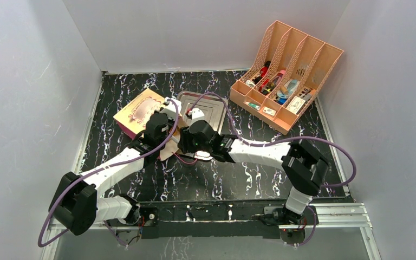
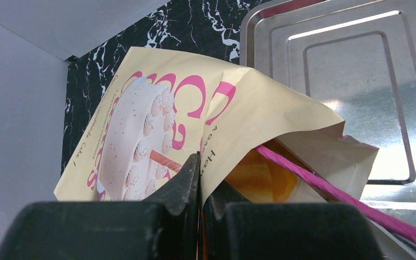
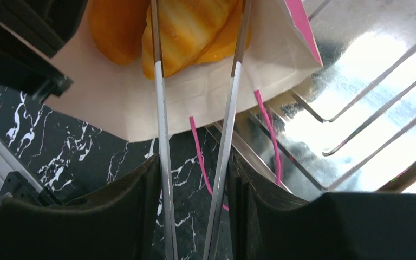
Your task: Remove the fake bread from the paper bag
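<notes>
The paper bag (image 1: 140, 111) lies on its side on the black marble table, its mouth toward the metal tray. My left gripper (image 2: 200, 162) is shut on the bag's upper mouth edge and holds it lifted, so golden fake bread (image 2: 260, 181) shows inside. My right gripper (image 3: 192, 162) is shut on a pair of metal tongs (image 3: 161, 108). The two tong arms reach into the bag mouth and straddle a striped orange piece of fake bread (image 3: 189, 27). A second orange piece (image 3: 114, 27) lies beside it. A pink cord handle (image 3: 197, 146) hangs out of the mouth.
A shiny metal tray (image 1: 208, 105) lies just right of the bag mouth. A peach file rack (image 1: 287, 76) holding small items stands at the back right. White walls close in the table on three sides.
</notes>
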### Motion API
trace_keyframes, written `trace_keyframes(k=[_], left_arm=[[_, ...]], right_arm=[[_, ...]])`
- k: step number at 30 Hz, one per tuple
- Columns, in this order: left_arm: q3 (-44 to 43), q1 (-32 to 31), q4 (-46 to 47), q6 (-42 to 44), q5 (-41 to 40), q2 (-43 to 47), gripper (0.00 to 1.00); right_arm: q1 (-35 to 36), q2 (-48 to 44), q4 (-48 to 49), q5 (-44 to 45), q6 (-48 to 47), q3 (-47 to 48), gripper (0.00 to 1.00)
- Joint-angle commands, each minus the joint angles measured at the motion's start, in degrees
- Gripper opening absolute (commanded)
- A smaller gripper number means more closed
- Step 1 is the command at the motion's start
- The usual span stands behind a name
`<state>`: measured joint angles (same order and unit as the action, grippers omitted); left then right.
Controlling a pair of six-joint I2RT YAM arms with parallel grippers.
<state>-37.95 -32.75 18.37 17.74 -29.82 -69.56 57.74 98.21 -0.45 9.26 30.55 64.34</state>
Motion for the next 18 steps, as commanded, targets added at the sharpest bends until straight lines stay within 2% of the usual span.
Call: trace_keyframes(k=[1, 11, 17, 18], left_arm=[[-2.7, -0.1, 1.1, -0.6, -5.0, 1.1, 0.00], [-3.8, 0.7, 0.2, -1.4, -6.1, 1.2, 0.00], [-4.5, 0.8, -1.3, -2.6, -6.0, 0.9, 0.00], [-4.6, 0.7, -1.4, -2.6, -6.0, 0.9, 0.00]], right_arm=[[0.3, -7.2, 1.5, -0.1, 2.2, -2.1, 0.00], [0.4, -13.6, 1.9, 0.1, 2.9, -5.6, 0.00], [0.4, -12.4, 0.5, -1.2, 2.1, -4.5, 0.00], [0.4, -12.2, 0.4, -1.5, 2.0, -4.6, 0.04]])
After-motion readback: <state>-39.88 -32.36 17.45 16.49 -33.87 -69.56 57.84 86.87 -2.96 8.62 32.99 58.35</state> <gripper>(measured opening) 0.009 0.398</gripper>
